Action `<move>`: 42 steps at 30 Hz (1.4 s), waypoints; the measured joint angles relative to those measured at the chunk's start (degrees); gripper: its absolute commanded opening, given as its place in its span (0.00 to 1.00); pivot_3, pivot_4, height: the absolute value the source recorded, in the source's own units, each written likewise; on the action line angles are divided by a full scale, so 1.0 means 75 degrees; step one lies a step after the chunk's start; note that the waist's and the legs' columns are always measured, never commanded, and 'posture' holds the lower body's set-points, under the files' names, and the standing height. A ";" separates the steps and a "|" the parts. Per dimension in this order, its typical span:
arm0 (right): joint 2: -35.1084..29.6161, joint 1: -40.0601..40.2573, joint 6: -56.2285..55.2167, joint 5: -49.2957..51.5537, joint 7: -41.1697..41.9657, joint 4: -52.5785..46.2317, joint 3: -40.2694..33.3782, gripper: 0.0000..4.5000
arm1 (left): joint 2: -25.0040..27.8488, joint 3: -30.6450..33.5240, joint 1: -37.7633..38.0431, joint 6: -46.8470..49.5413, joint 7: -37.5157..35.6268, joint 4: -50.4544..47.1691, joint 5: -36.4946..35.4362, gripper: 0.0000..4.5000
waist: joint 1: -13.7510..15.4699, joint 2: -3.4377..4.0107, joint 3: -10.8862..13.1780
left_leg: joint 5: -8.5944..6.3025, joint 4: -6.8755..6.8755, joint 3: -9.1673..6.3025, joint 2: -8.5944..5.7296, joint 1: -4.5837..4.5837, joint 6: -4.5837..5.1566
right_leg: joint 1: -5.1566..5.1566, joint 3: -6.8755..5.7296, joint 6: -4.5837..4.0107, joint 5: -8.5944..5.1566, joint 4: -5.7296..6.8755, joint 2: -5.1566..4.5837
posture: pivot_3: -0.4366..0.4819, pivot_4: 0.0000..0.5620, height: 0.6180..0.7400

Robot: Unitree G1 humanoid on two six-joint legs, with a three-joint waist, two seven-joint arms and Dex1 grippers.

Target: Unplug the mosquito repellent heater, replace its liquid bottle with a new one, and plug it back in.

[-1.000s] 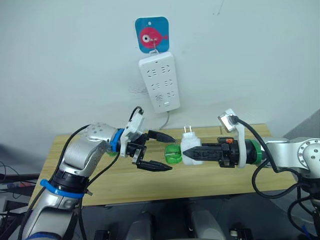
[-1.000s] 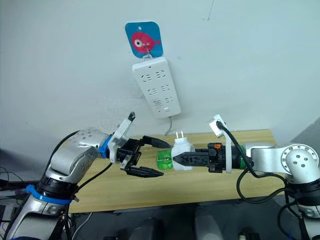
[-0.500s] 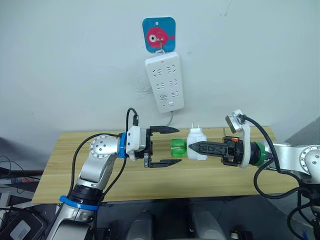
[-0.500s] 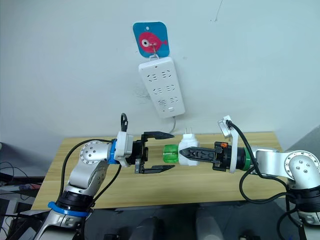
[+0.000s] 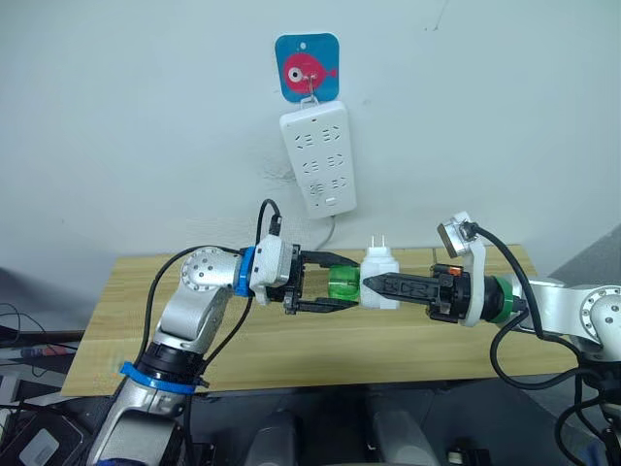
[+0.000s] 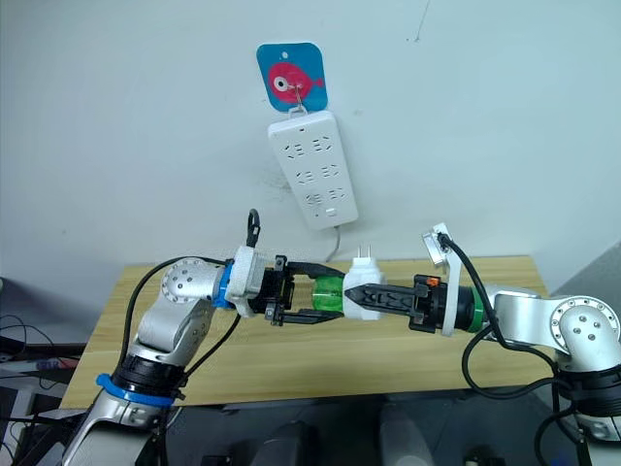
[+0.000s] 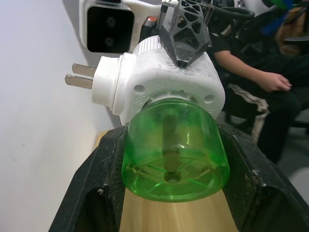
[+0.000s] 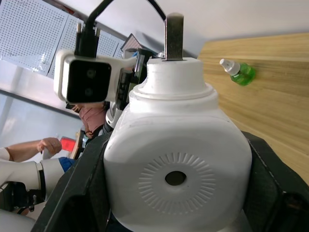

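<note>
Heater (image 7: pixel 164 82): smooth white plastic, slightly glossy, with two flat metal prongs (image 7: pixel 79 76). Bottle (image 7: pixel 174 154) in its socket: clear green glossy plastic. Left gripper (image 5: pixel 325 286) and right gripper (image 5: pixel 374 284): matt black plastic fingers, the right's with an open lattice. Bench (image 5: pixel 291 340): pale wood grain, smooth, low sheen. Spare bottle (image 8: pixel 239 71) on the bench: clear green plastic, white cap. Power strip (image 5: pixel 317 160): matt white plastic.

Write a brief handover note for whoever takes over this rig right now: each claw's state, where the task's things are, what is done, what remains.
Right claw: shut on the heater, unplugged, held above the table.
Left claw: fingers around the green bottle in the heater's socket.
Spare bottle lies on the table.
Power strip hangs on the wall.
Done: unplugging.
Left: remove the bottle, fit the spare, plug back in.
</note>
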 measured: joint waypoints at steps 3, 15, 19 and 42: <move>-0.0268 -0.0155 0.0093 -0.0399 0.0215 -0.0328 0.0039 0.67 | 0.0591 -0.0270 -0.0569 0.2615 0.0051 -0.0347 -0.0792 0.51 | -0.0016 -0.0001 0.0001 | 0.0000 0.0001 -0.0002 -0.0002 -0.0001 0.0000 | -0.0001 -0.0012 0.0021 -0.0012 0.0002 0.0003 | 0.31 0.30 1.00; -0.0240 -0.0201 -0.0219 -0.0706 0.0487 -0.0943 0.0143 0.67 | 0.1337 -0.0487 -0.2045 0.7297 -0.0362 0.0136 -0.2562 0.75 | -0.0043 -0.0002 0.0002 | 0.0000 -0.0007 -0.0009 0.0005 0.0004 -0.0001 | -0.0013 0.0005 0.0003 -0.0004 0.0011 -0.0026 | 0.31 0.30 1.00; -0.0361 0.0011 -0.0242 -0.0261 0.0018 -0.0817 0.0336 0.67 | 0.1045 -0.0339 -0.1332 0.5005 -0.0284 -0.0102 -0.1560 0.95 | 0.0010 -0.0002 0.0002 | 0.0001 -0.0004 -0.0008 0.0002 -0.0002 -0.0002 | -0.0011 0.0012 -0.0001 -0.0003 0.0002 -0.0035 | 0.31 0.31 1.00; -0.0171 0.0204 -0.0407 0.0007 -0.0217 -0.0324 0.0183 0.67 | -0.0854 0.0314 0.0590 -0.3981 0.0069 0.1304 0.0886 0.74 | 0.0045 -0.0003 0.0001 | 0.0000 0.0005 -0.0004 0.0000 -0.0001 -0.0001 | 0.0000 0.0009 -0.0001 0.0000 0.0004 -0.0030 | 0.31 0.30 1.00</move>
